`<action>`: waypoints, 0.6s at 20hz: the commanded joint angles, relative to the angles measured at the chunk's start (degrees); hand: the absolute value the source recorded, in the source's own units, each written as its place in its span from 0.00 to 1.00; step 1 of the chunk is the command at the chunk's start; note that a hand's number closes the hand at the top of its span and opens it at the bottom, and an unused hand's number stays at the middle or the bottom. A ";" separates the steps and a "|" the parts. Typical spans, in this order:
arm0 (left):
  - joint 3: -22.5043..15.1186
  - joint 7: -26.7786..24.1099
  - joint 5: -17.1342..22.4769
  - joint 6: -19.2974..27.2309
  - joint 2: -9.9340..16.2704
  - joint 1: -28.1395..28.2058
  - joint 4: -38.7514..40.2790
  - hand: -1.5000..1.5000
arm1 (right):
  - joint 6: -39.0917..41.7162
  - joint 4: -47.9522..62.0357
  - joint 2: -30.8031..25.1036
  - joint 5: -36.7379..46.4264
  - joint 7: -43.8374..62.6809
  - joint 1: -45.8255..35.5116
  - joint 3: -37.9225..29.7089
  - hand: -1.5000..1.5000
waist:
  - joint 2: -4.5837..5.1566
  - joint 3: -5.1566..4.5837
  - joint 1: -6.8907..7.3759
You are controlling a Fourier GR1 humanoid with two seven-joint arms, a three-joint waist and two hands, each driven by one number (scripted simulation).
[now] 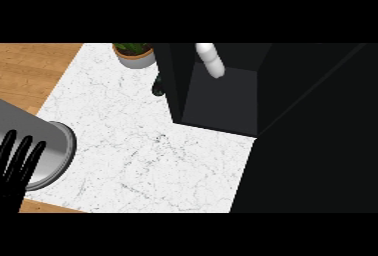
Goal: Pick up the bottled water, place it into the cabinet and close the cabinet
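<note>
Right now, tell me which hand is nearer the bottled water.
Left hand, the only one in view: it rests open at the lower left edge, far from the bottled water inside the cabinet. The right hand does not show, so it cannot be compared.

One bottle [210, 60], one cabinet [221, 100], one potted plant [135, 54], one hand [18, 160].

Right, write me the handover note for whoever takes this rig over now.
Left hand: open, fingers straight, resting at the view's left edge, holding nothing.
Right hand: not in view.
Bottled water: inside the dark cabinet, near its back.
Cabinet: not yet closed; its dark door fills the view's right side.
Potted plant sits on the counter left of the cabinet.
Done: the bottle appears placed.
Left: close the cabinet.
</note>
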 commanded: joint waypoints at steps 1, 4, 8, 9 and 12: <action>0.58 0.58 0.66 -1.61 1.23 0.45 -0.15 0.00 | 1.54 -1.82 2.11 1.01 6.11 -4.95 9.14 1.00 | 0.31 -0.16 1.57; 0.73 0.59 1.03 -2.34 1.17 -0.26 0.91 0.00 | 3.06 -1.18 0.53 1.79 7.00 -7.76 7.97 1.00 | 0.75 -0.44 2.25; 1.29 0.84 0.81 -3.21 2.27 -0.46 0.53 0.00 | 6.15 -2.39 -3.18 2.73 7.76 -13.01 5.03 0.00 | 0.29 -0.59 4.16; 1.21 1.20 1.01 -3.45 2.55 -0.31 0.50 0.00 | 5.98 -1.76 -2.82 2.70 7.33 -14.11 4.52 1.00 | 0.27 -0.56 4.30; 1.85 0.93 1.17 -4.04 2.76 -0.64 1.12 0.00 | 5.77 -1.43 -2.11 1.28 8.26 -15.96 5.04 1.00 | 0.23 -0.64 3.60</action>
